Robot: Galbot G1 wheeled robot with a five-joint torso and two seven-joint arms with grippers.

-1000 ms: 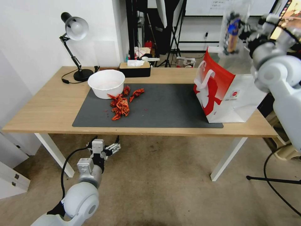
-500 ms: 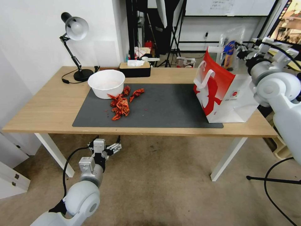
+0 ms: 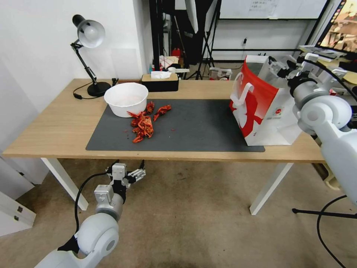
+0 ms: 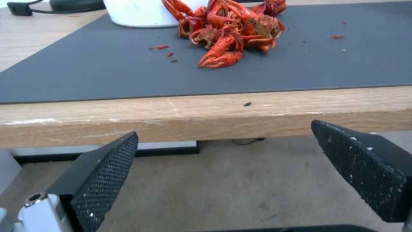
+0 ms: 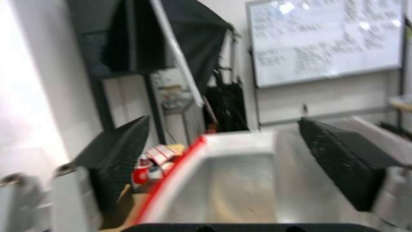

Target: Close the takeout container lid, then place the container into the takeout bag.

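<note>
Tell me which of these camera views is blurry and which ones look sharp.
Right wrist view: blurred throughout, the takeout bag rim and the open right gripper smeared. Left wrist view: sharp on the table edge and crayfish, with the open left gripper below the table edge. Head view: clear, with straight lines bowed toward the edges.

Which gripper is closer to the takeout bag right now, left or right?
The right. The right gripper is open at the takeout bag's top opening. The left gripper is open too, below the table's front edge, far from the bag.
</note>
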